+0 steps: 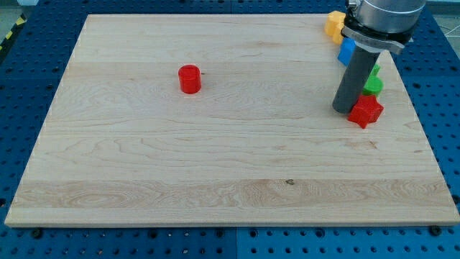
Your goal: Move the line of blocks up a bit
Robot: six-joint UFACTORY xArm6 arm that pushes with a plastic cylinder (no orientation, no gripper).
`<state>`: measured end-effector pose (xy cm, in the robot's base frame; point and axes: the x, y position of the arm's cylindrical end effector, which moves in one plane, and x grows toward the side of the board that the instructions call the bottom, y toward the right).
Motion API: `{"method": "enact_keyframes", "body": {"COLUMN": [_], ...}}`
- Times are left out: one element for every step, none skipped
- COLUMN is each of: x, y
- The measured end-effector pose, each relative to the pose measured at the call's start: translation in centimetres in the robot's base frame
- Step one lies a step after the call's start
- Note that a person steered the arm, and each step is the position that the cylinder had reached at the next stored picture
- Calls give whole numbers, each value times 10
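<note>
Wooden board carries 5 blocks, all but one in a line.

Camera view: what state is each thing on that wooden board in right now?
Red cylinder: upright, alone at the view's left of centre.
Red block: bottom of the line, touching my tip.
Green block: partly hidden.
Blue block: partly hidden.
Yellow block: top of the line.
My tip: down on the board.

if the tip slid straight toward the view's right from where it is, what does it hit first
Probably the red block: my tip sits just at its left side, seemingly touching already, though depth is unclear.
</note>
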<state>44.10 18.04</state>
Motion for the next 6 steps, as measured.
{"method": "enact_keyframes", "body": {"x": [0,0,14,39,53,53], "y": [1,-11,-22,-22,-20,-14]}}
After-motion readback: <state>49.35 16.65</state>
